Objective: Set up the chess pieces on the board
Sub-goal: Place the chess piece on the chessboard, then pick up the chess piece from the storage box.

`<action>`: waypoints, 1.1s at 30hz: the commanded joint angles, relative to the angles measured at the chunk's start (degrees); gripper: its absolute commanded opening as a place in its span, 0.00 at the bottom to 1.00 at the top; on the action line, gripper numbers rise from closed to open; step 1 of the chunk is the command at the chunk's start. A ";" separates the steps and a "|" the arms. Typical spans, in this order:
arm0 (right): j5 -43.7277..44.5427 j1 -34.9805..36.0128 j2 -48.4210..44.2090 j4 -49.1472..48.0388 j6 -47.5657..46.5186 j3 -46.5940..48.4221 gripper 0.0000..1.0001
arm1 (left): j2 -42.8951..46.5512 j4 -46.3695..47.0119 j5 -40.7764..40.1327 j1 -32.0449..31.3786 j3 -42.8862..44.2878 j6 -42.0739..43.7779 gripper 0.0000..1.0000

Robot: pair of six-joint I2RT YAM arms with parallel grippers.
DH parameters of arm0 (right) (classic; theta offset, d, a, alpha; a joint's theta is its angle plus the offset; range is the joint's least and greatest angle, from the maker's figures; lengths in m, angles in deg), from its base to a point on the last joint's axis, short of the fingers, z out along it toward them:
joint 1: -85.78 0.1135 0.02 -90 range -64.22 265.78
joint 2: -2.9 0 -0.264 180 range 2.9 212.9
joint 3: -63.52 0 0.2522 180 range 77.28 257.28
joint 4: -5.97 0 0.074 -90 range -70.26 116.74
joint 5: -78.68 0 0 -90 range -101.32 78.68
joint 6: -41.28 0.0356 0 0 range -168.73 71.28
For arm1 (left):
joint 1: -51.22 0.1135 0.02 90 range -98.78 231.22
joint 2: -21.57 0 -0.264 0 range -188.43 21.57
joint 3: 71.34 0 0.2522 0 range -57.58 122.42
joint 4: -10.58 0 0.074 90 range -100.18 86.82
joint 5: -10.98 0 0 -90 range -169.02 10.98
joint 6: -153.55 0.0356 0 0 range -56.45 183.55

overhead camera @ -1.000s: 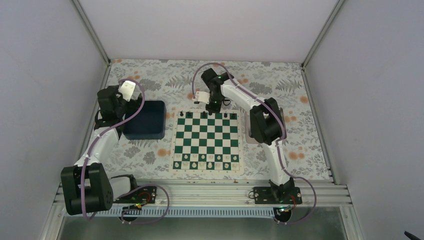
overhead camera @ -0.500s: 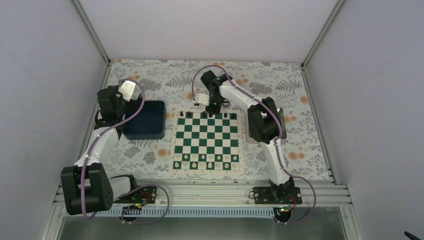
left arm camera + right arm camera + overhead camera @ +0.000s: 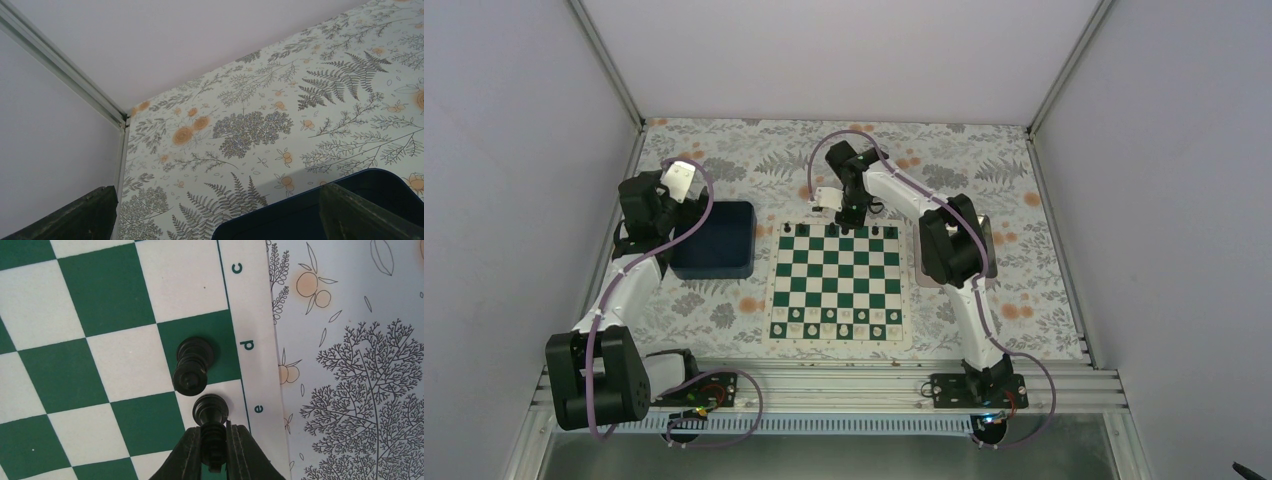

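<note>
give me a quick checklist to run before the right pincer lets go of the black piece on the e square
1. Held black piece lies inside its square: ok, its base is on the white square by the e label.
2. Piece standing upright: cannot tell, the wrist view looks almost straight down it.
3. Right pincer grip: ok, closed on both sides of the piece's top.
4. Gap to the neighbouring black piece on the d square: ok, close but not touching.
5. Left pincer out of the way: ok, open above the blue bin, off the board.
</note>
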 commanded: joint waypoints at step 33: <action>-0.61 -30.99 -40.13 -3.59 -5.71 -35.06 0.47 | -0.31 0.58 0.85 0.32 0.58 -0.12 1.00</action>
